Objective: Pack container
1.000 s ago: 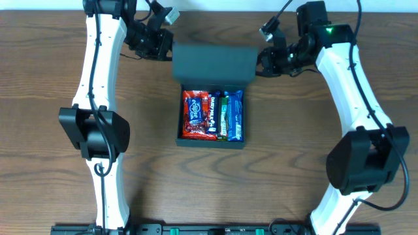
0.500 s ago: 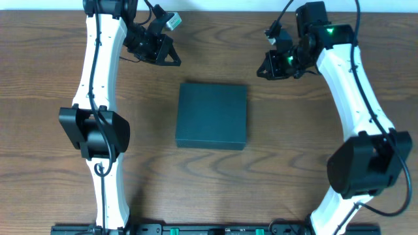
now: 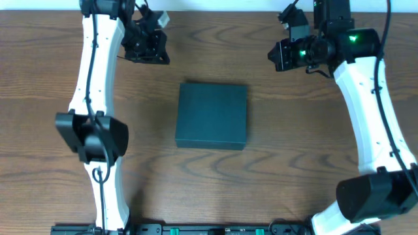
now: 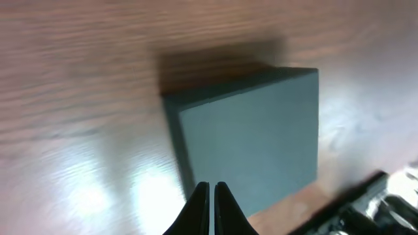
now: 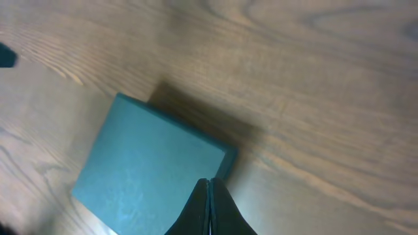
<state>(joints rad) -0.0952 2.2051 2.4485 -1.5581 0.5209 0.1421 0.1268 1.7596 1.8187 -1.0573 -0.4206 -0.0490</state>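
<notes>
Since the earlier frame the hinged lid, then raised at the far edge, has come down flat, and both arms have drawn back from it toward the far corners of the desk (image 3: 294, 163). At left, the left end effector (image 3: 151, 52) hangs above bare wood, well apart from the box; its wrist view shows the fingertips pressed together with nothing between them. At centre, the container (image 3: 212, 116) rests squarely on the desk, dark green-grey, lid shut, its contents hidden from every camera. At right, the right end effector (image 3: 277, 55) is likewise clear of the box, its jaws drawn fully together and empty. The packing appears essentially complete. The remaining hazard, as a judgement, lies in the lid: no view shows a latch or seam closely enough to confirm that it is seated, so an item standing proud inside could leave it slightly ajar or let it spring back. A further hazard would be either arm sweeping low across the centre on its way out, since contact with a low wall could slide or rotate the light box.
</notes>
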